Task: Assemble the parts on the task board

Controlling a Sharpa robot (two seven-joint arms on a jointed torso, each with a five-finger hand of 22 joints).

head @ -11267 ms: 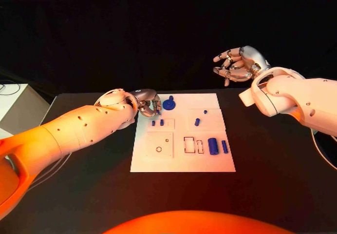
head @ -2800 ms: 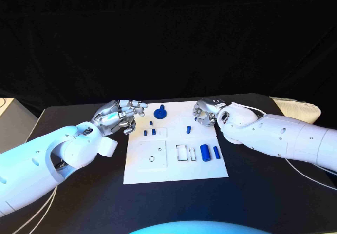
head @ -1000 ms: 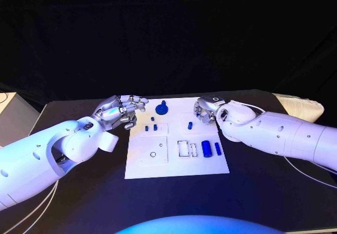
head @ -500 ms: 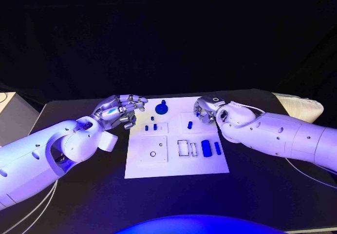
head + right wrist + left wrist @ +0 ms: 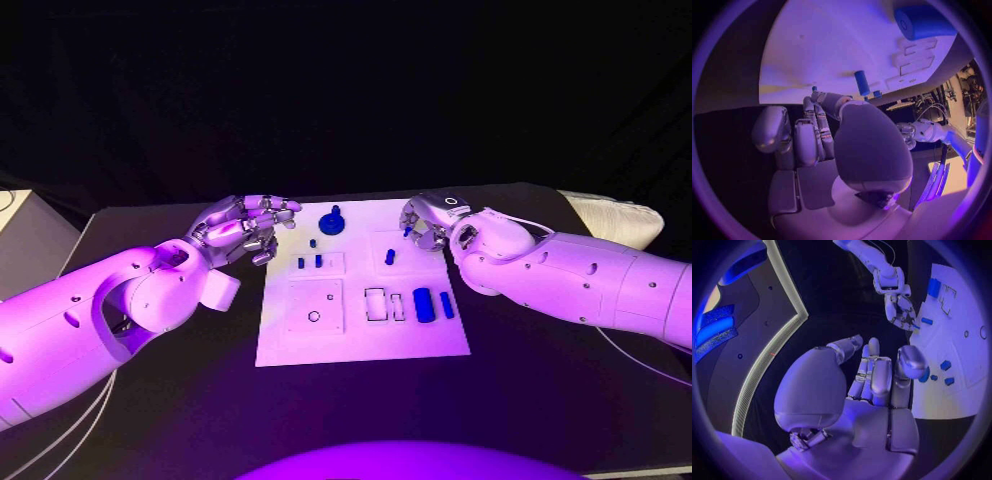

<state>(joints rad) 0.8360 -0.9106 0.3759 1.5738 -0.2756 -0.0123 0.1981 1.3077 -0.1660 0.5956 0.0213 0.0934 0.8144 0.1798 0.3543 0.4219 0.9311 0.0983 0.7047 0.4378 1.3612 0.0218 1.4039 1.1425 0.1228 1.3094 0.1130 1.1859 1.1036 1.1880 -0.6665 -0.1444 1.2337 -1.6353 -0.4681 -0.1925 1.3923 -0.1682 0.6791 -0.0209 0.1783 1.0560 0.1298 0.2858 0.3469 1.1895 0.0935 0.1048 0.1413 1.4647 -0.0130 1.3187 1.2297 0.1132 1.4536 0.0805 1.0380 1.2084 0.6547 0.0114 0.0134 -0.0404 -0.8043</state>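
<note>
The board (image 5: 361, 335) lies flat at the middle of the black worktop (image 5: 173, 400), its long side running from 12 to 6 o'clock. On it lie small blue parts: a round knob (image 5: 332, 222) near the 12 o'clock edge, a tiny peg (image 5: 313, 243) just below it, and two short pegs (image 5: 309, 262) side by side in a square recess toward 9 o'clock. A slim pin (image 5: 389, 257) rests near the middle of the upper half. Toward 3 o'clock a thick cylinder (image 5: 424, 304) lies beside a thinner bar (image 5: 447, 305), with outlined rectangular slots (image 5: 384, 305) just to their 9 o'clock side and a small ring mark (image 5: 315, 316) further that way.

The left robot hand (image 5: 248, 228) hovers off the board's 10 o'clock corner, fingers curled loosely inward with nothing in them; the left wrist view shows the same, palm (image 5: 870, 390) bare. The right robot hand (image 5: 427, 224) sits over the board's 1 o'clock corner, fingers bent down toward the surface near the pin. In the right wrist view its fingers (image 5: 807, 140) lie together, curled, with a small blue peg at their tips, though I cannot tell whether the tips touch the board.
</note>
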